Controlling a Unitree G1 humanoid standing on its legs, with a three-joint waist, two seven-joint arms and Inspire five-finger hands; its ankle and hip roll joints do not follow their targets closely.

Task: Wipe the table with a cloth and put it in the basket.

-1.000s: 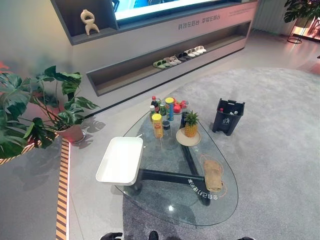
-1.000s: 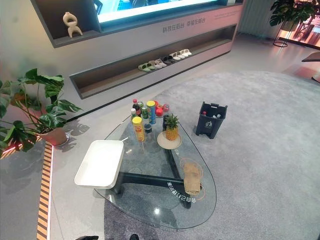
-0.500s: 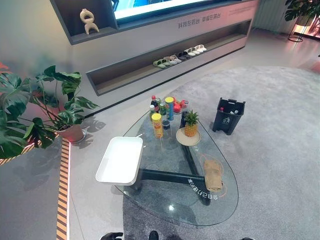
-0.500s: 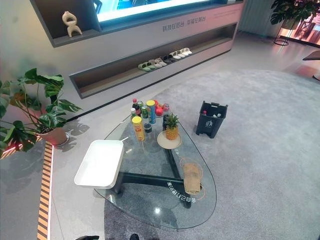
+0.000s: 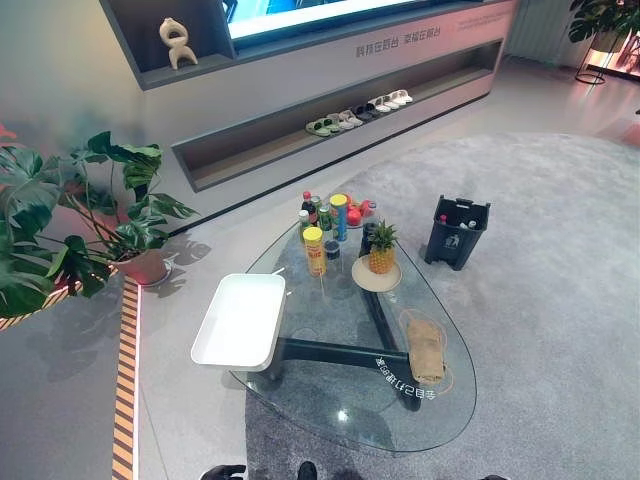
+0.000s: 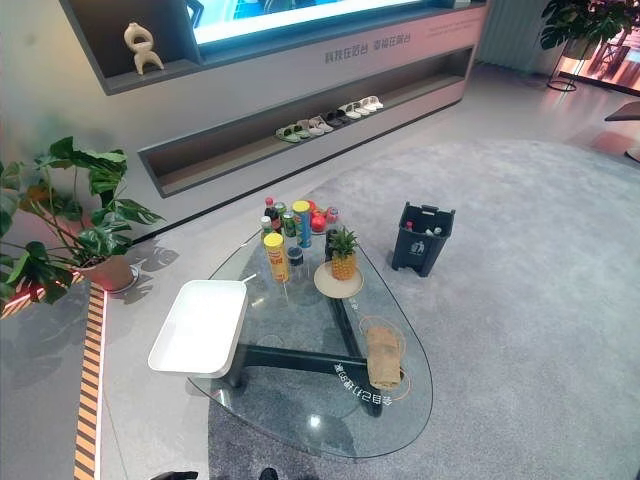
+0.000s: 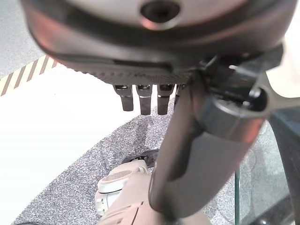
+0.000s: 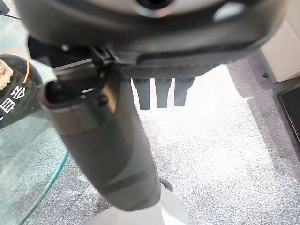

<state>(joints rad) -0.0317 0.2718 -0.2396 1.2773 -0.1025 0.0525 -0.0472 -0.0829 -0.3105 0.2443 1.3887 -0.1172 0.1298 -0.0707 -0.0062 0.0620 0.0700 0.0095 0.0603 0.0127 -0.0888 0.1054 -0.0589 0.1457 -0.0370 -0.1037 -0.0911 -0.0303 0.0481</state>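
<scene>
The tan cloth [image 5: 426, 349] lay folded and long on the glass surface [image 5: 340, 400], near its right edge. Both the left hand [image 7: 145, 96] and right hand [image 8: 159, 91] hung with straight fingers, holding nothing.

Glass table [image 5: 345, 400], folded cloth [image 5: 426, 349], white tray [image 5: 240, 320], pineapple plate [image 5: 377, 276], bottles [image 5: 325, 225]

Bright, even indoor light; glare glints on the glass table [image 5: 350, 400], wrist views blurred up close.
</scene>
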